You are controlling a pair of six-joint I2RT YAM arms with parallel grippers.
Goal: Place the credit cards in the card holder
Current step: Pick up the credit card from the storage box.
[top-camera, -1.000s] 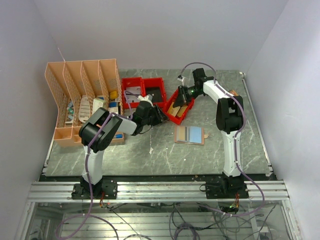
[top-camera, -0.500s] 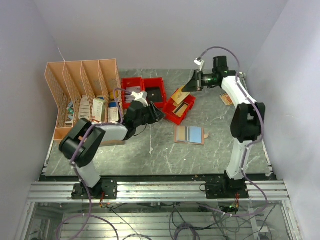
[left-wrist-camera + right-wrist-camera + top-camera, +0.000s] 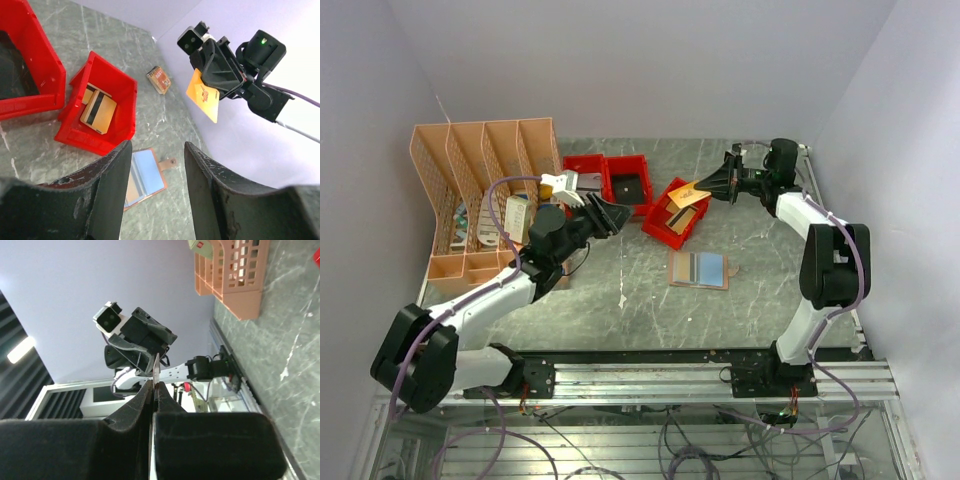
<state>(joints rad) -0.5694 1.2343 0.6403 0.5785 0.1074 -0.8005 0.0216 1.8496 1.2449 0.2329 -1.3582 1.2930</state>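
My right gripper (image 3: 712, 188) is shut on a gold-orange credit card (image 3: 688, 196), held in the air above the tilted red bin (image 3: 655, 232). The right wrist view shows that card (image 3: 156, 371) edge-on between the shut jaws of the right gripper (image 3: 155, 386). More tan credit cards (image 3: 668, 215) with dark stripes lie in that bin (image 3: 117, 82). The card holder (image 3: 699, 269) lies unfolded on the table, a light blue card showing in it. My left gripper (image 3: 618, 215) hovers left of the bin, open and empty. In the left wrist view the card holder (image 3: 147, 175) shows between the left gripper's (image 3: 157, 150) fingers.
Two more red bins (image 3: 608, 178) stand at the back. A peach desk organizer (image 3: 485, 190) fills the left side. A small tan object (image 3: 158, 80) lies on the table near the right wall. Bare marble table (image 3: 620, 310) lies in front of the card holder.
The right gripper lifted a card out of the tilted bin and swung up and right. The left arm drew back to the left and its jaws widened.
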